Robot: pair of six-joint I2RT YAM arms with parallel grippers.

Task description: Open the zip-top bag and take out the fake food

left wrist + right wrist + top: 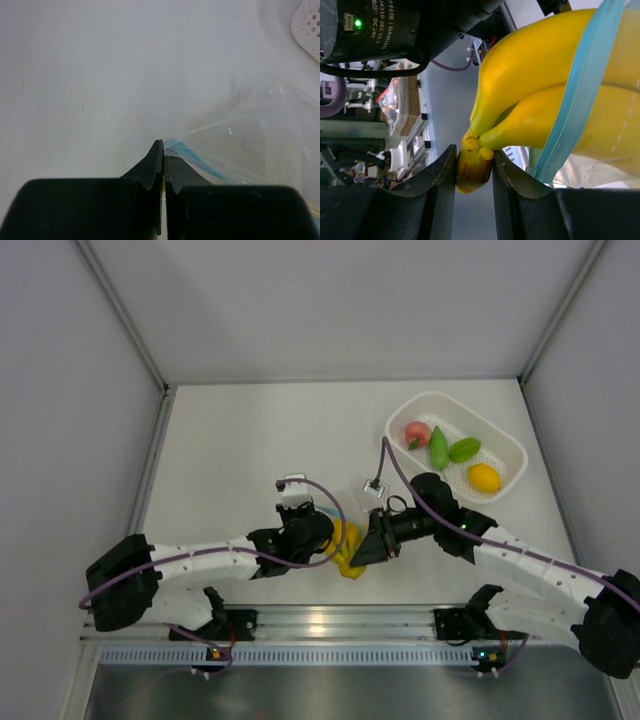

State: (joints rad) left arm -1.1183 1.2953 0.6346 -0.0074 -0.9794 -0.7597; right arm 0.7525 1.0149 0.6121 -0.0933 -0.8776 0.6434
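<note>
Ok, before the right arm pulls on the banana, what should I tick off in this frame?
1. Jaws of the left gripper pinch the zip-top bag at its blue zip strip: ok.
2. Jaws of the right gripper clamp the stem of the banana bunch: ok.
3. Banana bunch fully clear of the bag mouth: not ok; the strip crosses it in the right wrist view.
4. Other food left in the bag: cannot tell.
5. Free room in the white basket beside the peach, green pieces and round yellow fruit: ok.
</note>
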